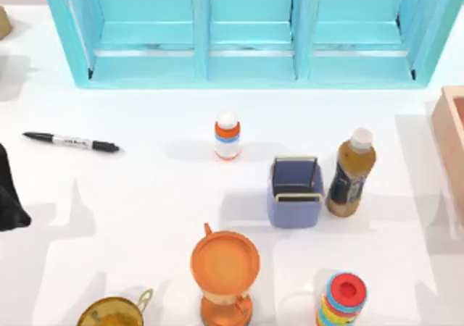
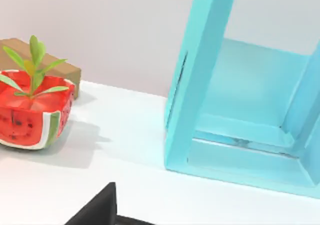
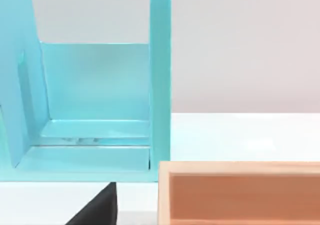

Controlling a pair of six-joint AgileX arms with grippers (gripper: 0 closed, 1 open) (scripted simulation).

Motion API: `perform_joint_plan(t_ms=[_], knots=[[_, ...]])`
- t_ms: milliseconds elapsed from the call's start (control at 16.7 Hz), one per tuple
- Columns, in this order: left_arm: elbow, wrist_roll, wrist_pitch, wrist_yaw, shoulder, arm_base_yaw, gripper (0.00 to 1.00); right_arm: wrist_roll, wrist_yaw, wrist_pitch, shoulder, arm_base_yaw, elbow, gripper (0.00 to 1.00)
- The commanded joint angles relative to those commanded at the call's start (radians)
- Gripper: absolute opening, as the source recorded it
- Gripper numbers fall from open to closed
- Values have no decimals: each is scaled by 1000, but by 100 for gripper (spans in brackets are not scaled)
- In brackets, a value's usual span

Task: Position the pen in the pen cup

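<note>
Clearly nothing is done yet: the pen (image 1: 70, 142), slim and smooth with black ends and a pale printed middle, lies flat on the white desk (image 1: 145, 203) at the left, well apart from the pen cup (image 1: 295, 193), a boxy blue container with rounded corners, standing empty beside a brown bottle (image 1: 350, 172). My left end effector (image 1: 9, 195) sits at the left edge; whether it is open I cannot tell.
</note>
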Motion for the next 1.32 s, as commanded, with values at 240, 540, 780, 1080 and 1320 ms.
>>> perform_joint_plan(t_ms=[240,540,780,1080,1320], knots=[[85,-294,123,34,331,-3,100,0,0,0,0,0,0,100],[204,-714,295,84,832,-8,100,0,0,0,0,0,0,100],[286,-1005,413,120,1173,-11,100,0,0,0,0,0,0,100],[346,-1216,499,146,1408,-13,100,0,0,0,0,0,0,100],[351,-1234,507,149,1428,-13,100,0,0,0,0,0,0,100]])
